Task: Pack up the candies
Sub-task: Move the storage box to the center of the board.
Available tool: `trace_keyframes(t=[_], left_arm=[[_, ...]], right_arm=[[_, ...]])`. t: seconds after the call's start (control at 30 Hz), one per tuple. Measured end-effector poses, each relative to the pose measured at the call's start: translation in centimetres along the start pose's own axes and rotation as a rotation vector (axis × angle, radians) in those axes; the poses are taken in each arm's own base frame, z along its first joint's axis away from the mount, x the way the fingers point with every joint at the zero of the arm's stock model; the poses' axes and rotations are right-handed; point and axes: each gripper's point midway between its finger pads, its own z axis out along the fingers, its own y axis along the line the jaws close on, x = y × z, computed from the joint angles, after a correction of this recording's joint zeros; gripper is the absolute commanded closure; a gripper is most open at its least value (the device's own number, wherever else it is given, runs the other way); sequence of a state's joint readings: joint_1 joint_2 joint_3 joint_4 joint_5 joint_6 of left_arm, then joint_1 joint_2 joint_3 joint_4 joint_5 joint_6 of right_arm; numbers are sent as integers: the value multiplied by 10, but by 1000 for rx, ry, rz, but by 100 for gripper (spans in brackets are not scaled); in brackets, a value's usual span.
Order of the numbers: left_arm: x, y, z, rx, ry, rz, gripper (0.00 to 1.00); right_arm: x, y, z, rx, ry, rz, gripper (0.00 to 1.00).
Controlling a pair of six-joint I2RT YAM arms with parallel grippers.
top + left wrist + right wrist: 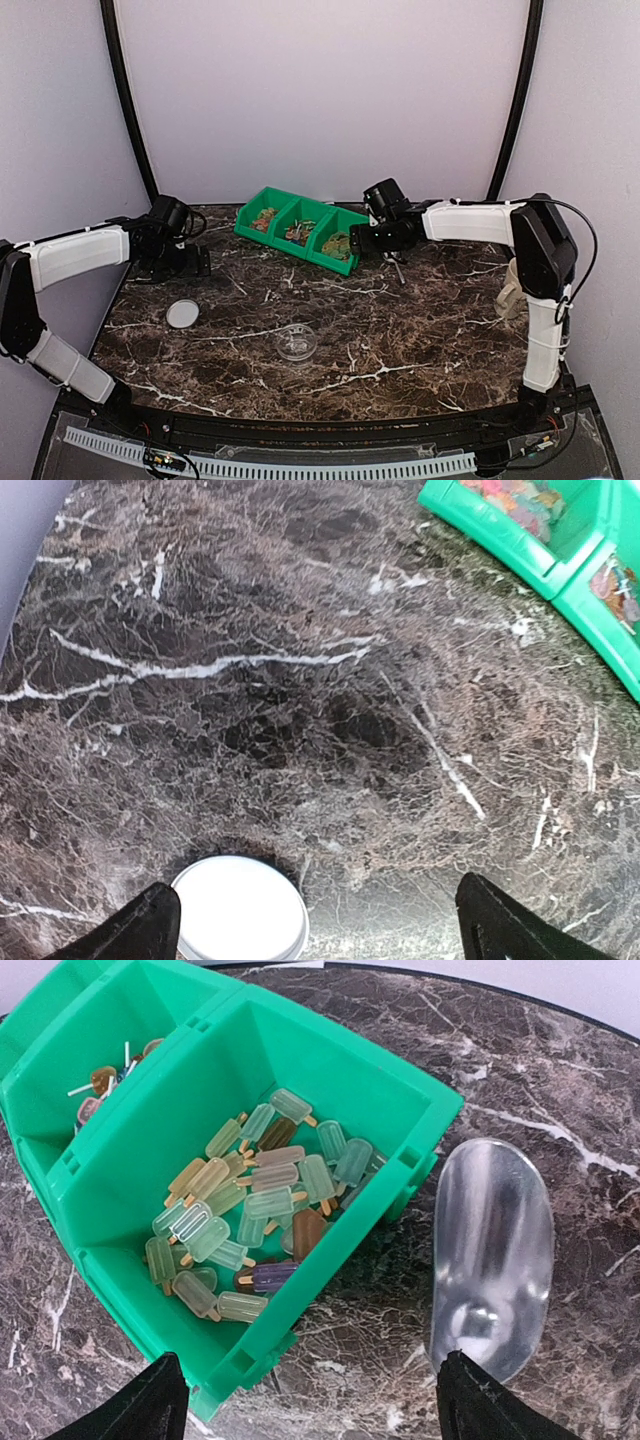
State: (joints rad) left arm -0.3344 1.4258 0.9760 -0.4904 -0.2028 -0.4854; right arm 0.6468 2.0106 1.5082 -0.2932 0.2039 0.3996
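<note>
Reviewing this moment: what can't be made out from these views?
- Top view: whether the clear jar holds any candies. It is too small and see-through to tell, and neither wrist view shows it.
- Left wrist view: the lid is cut off by the bottom edge, and the green bin by the right edge.
- Right wrist view: the scoop has its near end hidden behind a finger of the right claw.

White arm shells (470,222), black joints (545,250) and fingers (150,1405), apparently black cables (594,238).
</note>
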Motion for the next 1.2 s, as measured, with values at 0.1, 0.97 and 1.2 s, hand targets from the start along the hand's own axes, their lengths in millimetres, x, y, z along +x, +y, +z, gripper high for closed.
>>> trace_keyframes(t=[0.1, 0.97, 1.2], left_arm=[[-7, -1, -11, 17, -35, 16, 1], [-9, 1, -27, 71, -143, 49, 1], [-8, 0, -25, 78, -145, 48, 1]], right_arm=[[8, 7, 14, 15, 17, 0, 18], [11, 22, 49, 83, 24, -25, 64], [9, 21, 50, 86, 22, -72, 70]])
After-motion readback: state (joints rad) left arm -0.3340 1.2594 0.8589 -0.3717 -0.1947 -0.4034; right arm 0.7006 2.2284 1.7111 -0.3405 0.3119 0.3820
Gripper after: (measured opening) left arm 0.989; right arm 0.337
